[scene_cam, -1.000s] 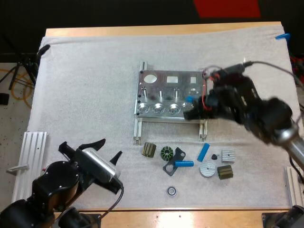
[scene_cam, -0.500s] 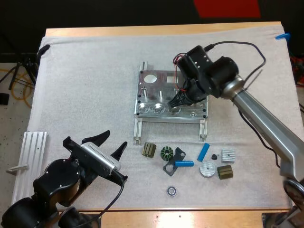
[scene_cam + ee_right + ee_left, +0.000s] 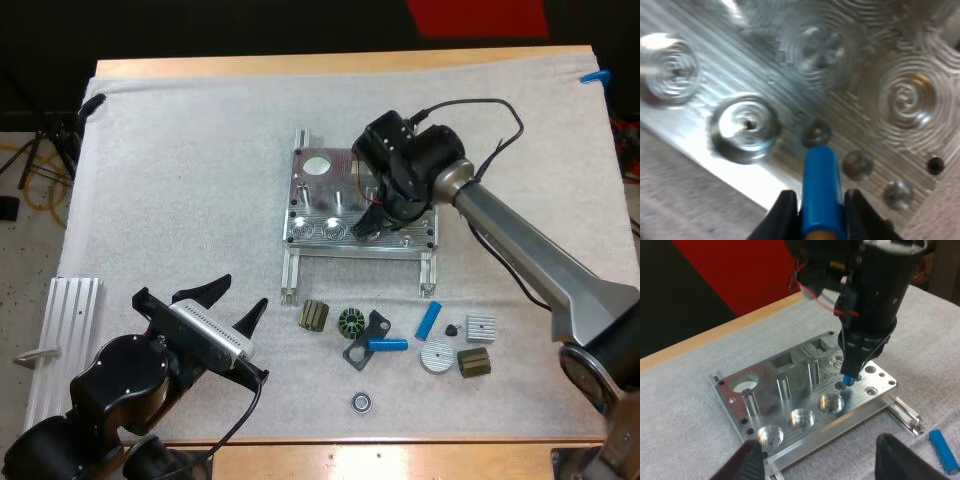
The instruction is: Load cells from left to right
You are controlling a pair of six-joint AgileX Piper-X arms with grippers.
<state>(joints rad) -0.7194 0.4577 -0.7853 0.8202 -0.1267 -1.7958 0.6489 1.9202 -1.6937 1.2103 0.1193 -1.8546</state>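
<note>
My right gripper (image 3: 364, 227) is over the machined aluminium fixture plate (image 3: 318, 200) in the middle of the white mat (image 3: 180, 170). Its black fingers (image 3: 782, 215) are clenched from both sides on a bright blue cylindrical cell (image 3: 821, 187), held roughly upright. The cell's lower end points down at a small hole (image 3: 814, 132) in the plate's face, close to the third round pocket (image 3: 831, 403) from the left in the front row. I cannot tell whether the cell touches the metal.

My left gripper (image 3: 242, 294) hangs over the mat's near left part, well apart from the fixture, with its fingers spread and nothing between them.

Two more blue cylinders (image 3: 430, 320) lie on the mat in front of the fixture, among small dark parts (image 3: 314, 315).
</note>
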